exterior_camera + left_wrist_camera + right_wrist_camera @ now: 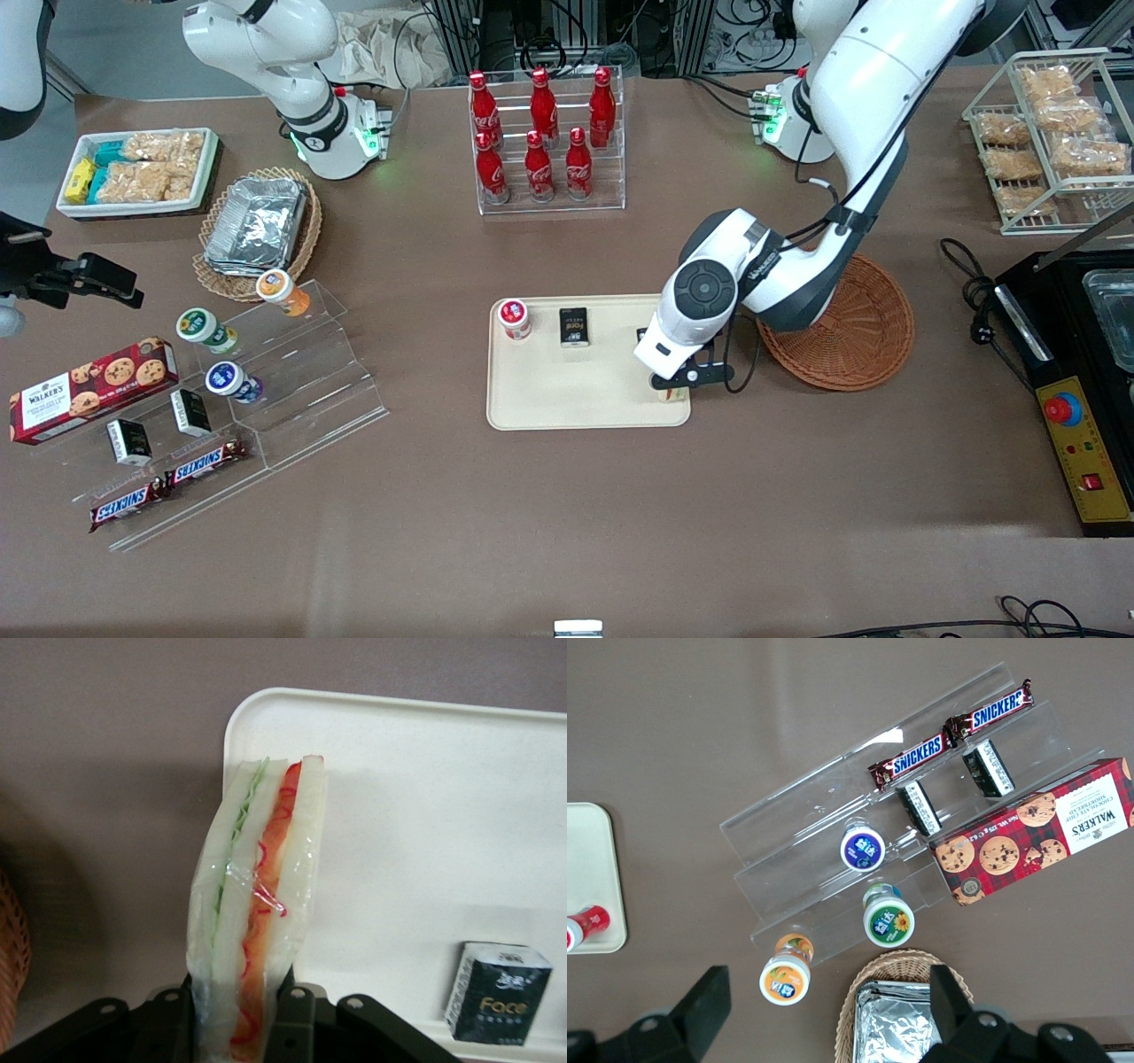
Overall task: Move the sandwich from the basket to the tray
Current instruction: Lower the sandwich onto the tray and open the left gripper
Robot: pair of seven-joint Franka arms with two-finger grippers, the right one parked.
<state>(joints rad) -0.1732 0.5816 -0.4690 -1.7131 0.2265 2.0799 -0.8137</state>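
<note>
— Squeezing what? Where?
— Gripper (239, 1005) pinched tight on sandwich (257, 904), over corner of tray (567, 390), middle of front view; basket (850, 328) just beside.
— Next?
— Go down slowly, lay flat inside rim, then let go.

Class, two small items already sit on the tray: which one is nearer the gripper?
The black Face packet, not the red-lidded cup; the gripper holds the sandwich over the tray.

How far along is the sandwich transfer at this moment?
Mostly done. The basket no longer holds the sandwich: it is out and gripped in the left arm's end effector, which sits over the tray at its corner nearest the basket. What is left is releasing it onto the tray and pulling the arm away.
</note>
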